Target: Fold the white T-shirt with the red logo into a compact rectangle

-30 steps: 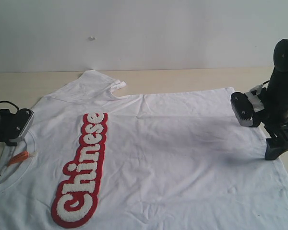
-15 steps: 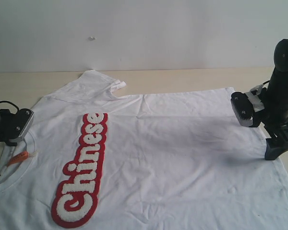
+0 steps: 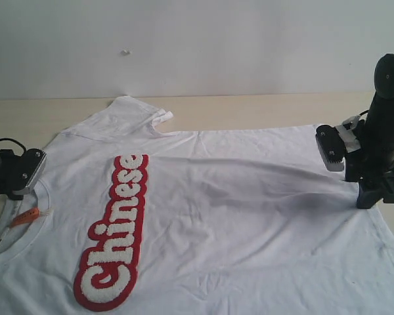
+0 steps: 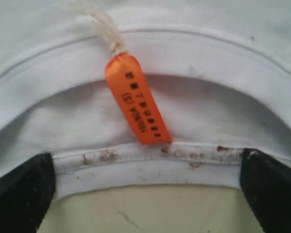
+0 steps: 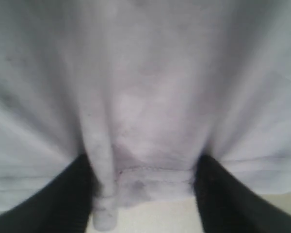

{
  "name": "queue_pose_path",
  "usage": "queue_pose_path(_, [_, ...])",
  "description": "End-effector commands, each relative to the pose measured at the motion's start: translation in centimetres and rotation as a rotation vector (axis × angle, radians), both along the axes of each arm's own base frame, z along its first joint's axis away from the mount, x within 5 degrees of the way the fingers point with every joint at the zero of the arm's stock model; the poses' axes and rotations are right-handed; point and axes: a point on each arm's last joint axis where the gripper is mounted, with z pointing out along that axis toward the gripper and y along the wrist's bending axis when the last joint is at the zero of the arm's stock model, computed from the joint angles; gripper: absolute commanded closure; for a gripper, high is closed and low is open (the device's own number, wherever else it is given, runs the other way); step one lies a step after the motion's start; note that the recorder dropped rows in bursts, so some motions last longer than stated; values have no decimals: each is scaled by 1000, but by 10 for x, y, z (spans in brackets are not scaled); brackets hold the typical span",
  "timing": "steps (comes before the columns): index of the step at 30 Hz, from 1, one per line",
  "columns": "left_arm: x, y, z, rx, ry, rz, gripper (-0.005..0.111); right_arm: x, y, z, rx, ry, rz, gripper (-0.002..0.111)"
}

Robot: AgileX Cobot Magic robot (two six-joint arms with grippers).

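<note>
The shirt [image 3: 236, 216] lies low, leaving the middle of the exterior view open to a reach from above. A bare strip of table [image 3: 249, 108] runs along the top. The left gripper [image 4: 145, 194] blocks the left edge and the right gripper [image 3: 371, 197] blocks the right edge.

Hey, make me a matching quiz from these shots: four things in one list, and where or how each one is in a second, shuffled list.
1. orange tag
2. red logo
3. left hand
4. right hand

A. open, straddling the collar
B. at the hem, cloth bunched between its fingers
C. hanging by a string
D. fuzzy white letters reading Chinese

Pairs: 1-C, 2-D, 3-A, 4-B.
</note>
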Motion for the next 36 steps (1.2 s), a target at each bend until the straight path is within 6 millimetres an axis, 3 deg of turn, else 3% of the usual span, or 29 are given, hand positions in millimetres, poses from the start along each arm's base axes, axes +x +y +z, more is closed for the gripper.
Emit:
queue_pose_path(1, [1, 3, -40, 33, -31, -53, 2, -9, -4, -23, -33, 90, 27, 91])
queue_pose_path(3, [1, 3, -40, 33, -31, -53, 2, -10, -4, -22, -32, 102, 23, 108])
queue_pose_path(26, [4, 3, -39, 32, -63, -50, 2, -9, -3, -23, -24, 97, 0, 108])
queue_pose_path(33, [6, 3, -39, 30, -90, 30, 2, -9, -3, -23, -24, 97, 0, 108])
queue_pose_path(36, [5, 3, -39, 31, -77, 30, 7, -9, -3, -23, -24, 95, -1, 108])
